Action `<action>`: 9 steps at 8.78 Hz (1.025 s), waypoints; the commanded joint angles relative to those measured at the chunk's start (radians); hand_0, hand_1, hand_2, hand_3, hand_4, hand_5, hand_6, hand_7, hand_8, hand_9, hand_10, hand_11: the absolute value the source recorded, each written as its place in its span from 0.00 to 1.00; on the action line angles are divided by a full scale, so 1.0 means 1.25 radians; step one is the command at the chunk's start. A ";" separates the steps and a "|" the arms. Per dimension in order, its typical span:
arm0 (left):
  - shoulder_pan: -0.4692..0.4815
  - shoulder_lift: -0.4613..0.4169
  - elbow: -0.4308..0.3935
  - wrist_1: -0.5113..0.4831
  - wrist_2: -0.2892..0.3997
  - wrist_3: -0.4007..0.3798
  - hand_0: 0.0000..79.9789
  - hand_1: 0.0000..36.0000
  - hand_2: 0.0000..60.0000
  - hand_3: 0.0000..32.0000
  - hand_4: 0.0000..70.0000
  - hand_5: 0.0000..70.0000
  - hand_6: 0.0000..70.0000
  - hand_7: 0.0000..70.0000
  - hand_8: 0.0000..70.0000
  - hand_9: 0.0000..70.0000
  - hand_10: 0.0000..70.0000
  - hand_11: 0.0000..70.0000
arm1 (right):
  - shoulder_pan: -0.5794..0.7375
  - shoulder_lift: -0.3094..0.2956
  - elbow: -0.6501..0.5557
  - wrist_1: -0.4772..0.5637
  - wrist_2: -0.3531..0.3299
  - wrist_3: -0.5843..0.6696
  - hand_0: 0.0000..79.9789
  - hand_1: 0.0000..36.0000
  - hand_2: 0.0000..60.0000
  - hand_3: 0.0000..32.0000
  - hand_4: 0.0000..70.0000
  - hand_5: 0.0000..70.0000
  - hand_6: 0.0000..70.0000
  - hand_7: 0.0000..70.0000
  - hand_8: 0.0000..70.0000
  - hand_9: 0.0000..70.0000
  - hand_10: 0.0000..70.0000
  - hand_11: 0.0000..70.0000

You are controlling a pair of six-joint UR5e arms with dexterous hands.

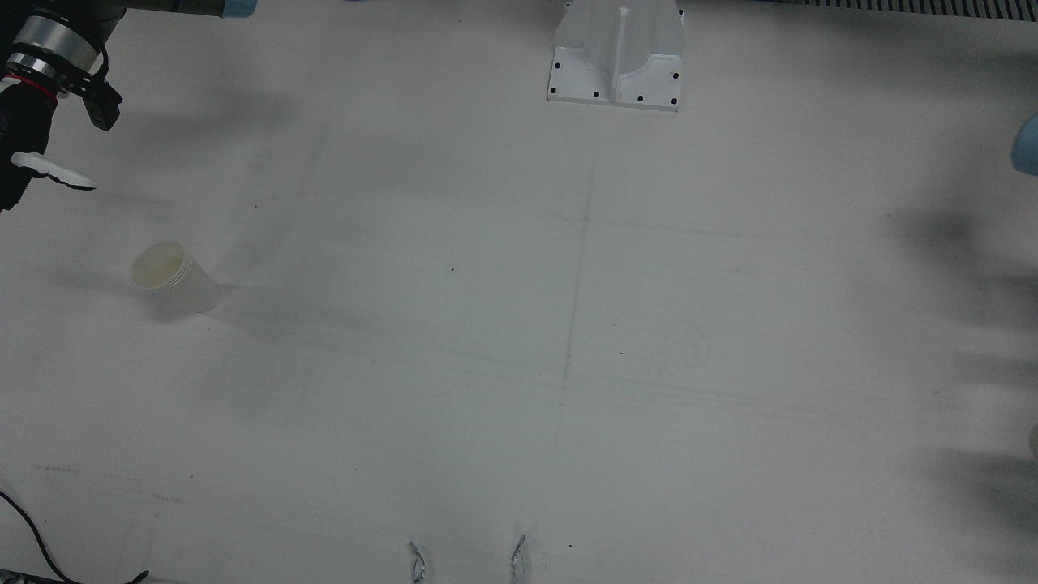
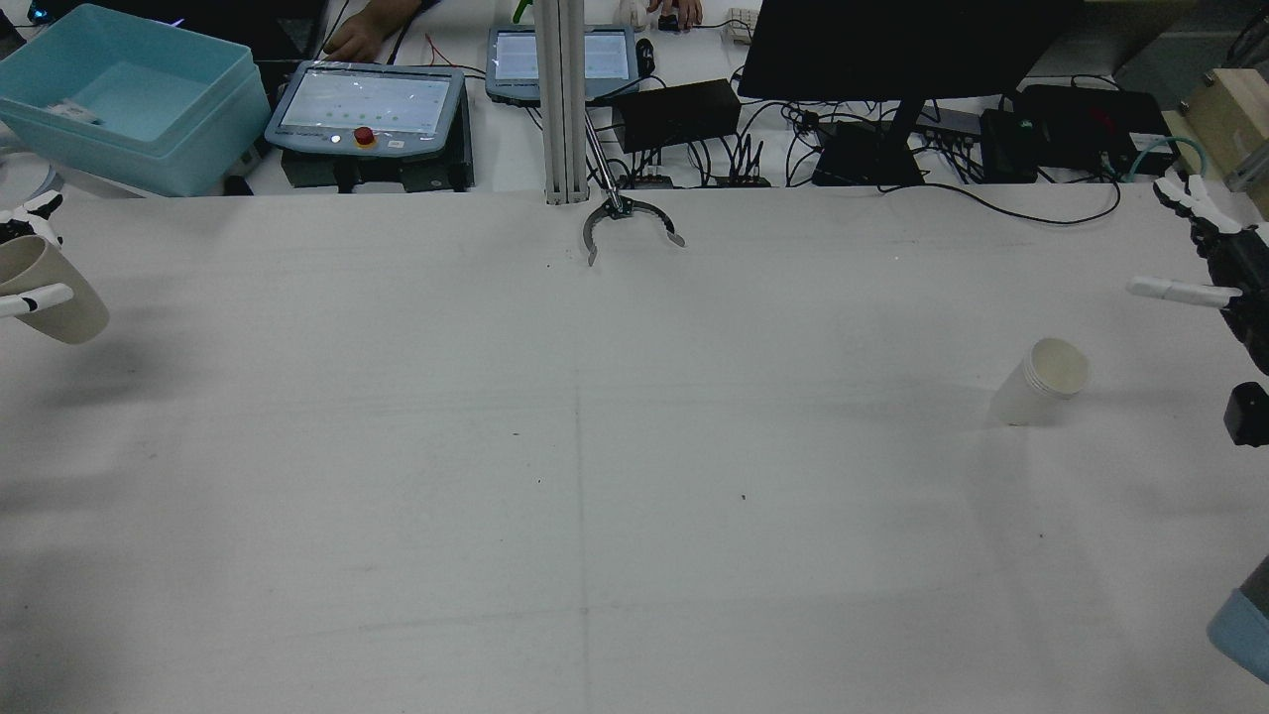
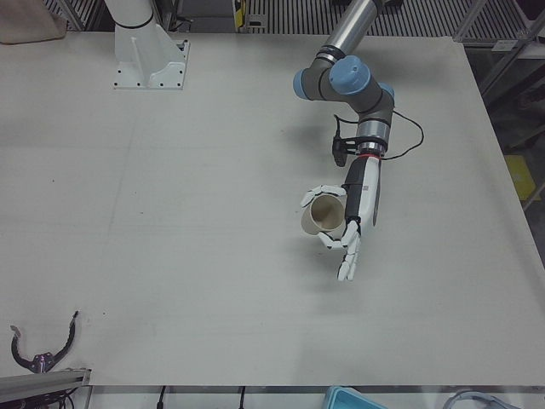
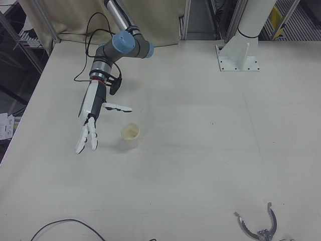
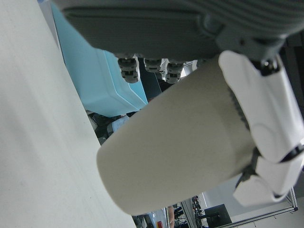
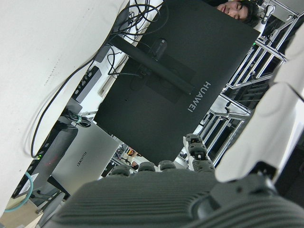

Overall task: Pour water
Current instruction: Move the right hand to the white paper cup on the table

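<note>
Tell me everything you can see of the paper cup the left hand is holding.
The beige paper cup is plain, smooth and tapered, with a rolled rim. The left hand grips its side wall, white fingers wrapped round it, lifted clear of the white table near the robot's left edge. It is tilted well off upright. No water is visible at its mouth in the left-front view.

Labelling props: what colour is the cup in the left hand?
Beige, plain; the cup shows best in the left-front view.
</note>
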 commanded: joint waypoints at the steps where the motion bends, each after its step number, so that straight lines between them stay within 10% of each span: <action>1: -0.002 0.004 0.001 0.003 0.000 -0.007 0.51 1.00 1.00 0.00 0.34 0.95 0.07 0.13 0.03 0.07 0.09 0.15 | -0.007 0.084 -0.238 0.185 0.004 -0.001 0.52 0.27 0.10 0.00 0.00 0.03 0.00 0.00 0.00 0.00 0.00 0.00; 6: -0.003 0.002 -0.001 0.008 0.000 -0.010 0.51 1.00 1.00 0.00 0.36 0.95 0.07 0.13 0.03 0.07 0.09 0.16 | -0.123 0.074 -0.236 0.217 0.046 0.028 0.52 0.26 0.05 0.00 0.00 0.00 0.00 0.00 0.00 0.00 0.00 0.02; 9: -0.001 -0.005 0.001 0.019 0.000 -0.019 0.51 1.00 1.00 0.00 0.36 0.95 0.08 0.14 0.03 0.07 0.09 0.16 | -0.153 -0.006 -0.064 0.203 0.036 0.026 0.57 0.32 0.08 0.00 0.00 0.01 0.00 0.00 0.00 0.00 0.00 0.00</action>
